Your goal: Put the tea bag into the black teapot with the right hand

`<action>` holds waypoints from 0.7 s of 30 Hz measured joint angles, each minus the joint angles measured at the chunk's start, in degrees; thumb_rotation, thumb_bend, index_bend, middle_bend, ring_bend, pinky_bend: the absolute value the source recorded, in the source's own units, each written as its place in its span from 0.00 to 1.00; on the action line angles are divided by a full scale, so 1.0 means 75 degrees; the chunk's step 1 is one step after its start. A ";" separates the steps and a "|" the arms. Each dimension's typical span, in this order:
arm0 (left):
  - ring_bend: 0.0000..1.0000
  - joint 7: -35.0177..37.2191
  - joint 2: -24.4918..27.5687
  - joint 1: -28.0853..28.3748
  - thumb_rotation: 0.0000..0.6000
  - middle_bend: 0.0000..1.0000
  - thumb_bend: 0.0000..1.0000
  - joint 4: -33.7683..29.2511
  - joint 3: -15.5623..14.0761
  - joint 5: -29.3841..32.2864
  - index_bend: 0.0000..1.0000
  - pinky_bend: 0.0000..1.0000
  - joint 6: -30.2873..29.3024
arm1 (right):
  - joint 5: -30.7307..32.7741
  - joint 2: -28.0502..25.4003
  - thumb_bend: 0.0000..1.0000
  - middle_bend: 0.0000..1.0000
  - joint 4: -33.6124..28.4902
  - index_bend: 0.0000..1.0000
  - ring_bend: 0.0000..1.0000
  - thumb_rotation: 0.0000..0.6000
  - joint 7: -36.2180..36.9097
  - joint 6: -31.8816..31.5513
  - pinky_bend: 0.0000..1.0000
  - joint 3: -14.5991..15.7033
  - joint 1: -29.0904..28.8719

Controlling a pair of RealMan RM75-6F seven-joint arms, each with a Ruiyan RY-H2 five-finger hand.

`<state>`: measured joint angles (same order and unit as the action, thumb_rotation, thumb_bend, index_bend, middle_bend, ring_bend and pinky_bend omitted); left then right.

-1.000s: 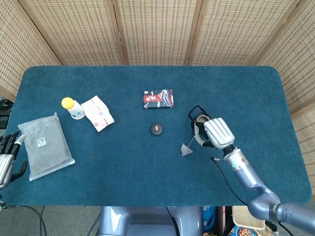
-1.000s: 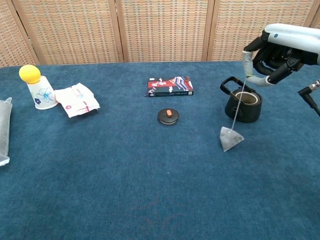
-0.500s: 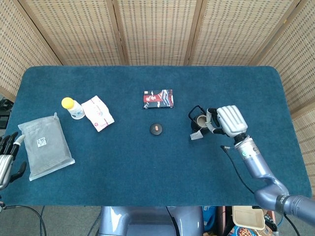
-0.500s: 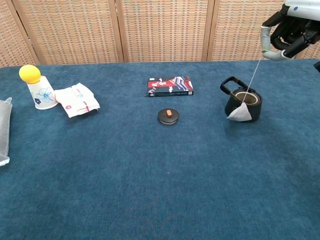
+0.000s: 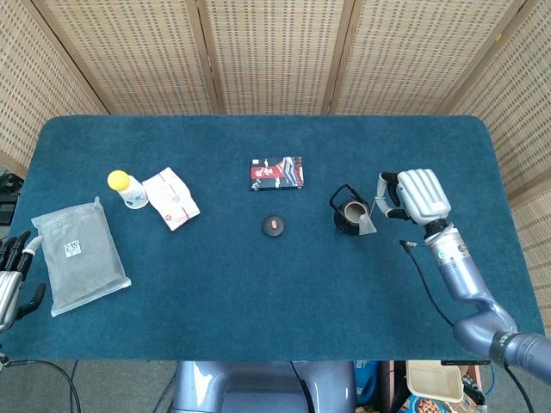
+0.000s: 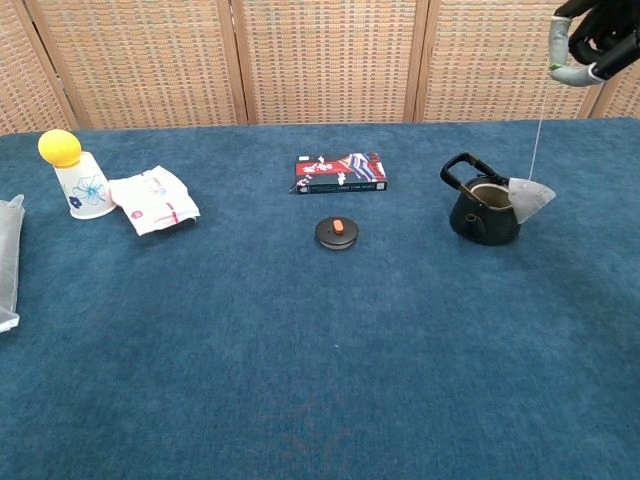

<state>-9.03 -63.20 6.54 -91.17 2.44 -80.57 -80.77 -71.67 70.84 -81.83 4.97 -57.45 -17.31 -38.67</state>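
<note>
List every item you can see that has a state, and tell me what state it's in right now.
Black teapot: upright, lid off, mouth open.
Round black lid with orange knob: lying on the blue cloth, apart from the teapot.
White pyramid tea bag: hanging on its string at the teapot's right rim, not inside.
Right hand: raised, pinching the string.
Left hand: at the table's edge, holding nothing.
</note>
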 measured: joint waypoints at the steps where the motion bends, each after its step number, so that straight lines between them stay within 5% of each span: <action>1: 0.00 -0.0004 0.0000 0.0002 1.00 0.00 0.44 -0.0001 0.0001 0.0002 0.00 0.00 0.0003 | 0.0014 -0.0010 0.64 0.90 0.0013 0.66 0.94 1.00 0.0008 0.0016 0.99 -0.0010 -0.0012; 21: 0.00 -0.0060 -0.0035 0.0009 1.00 0.00 0.45 0.0044 -0.0015 0.0106 0.00 0.00 0.0106 | 0.0322 0.0123 0.64 0.90 0.0554 0.66 0.94 1.00 0.0061 0.0472 0.99 -0.0053 -0.0355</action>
<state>-9.48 -63.46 6.60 -90.84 2.33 -79.78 -79.98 -69.26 71.76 -77.68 5.43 -53.91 -17.71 -41.34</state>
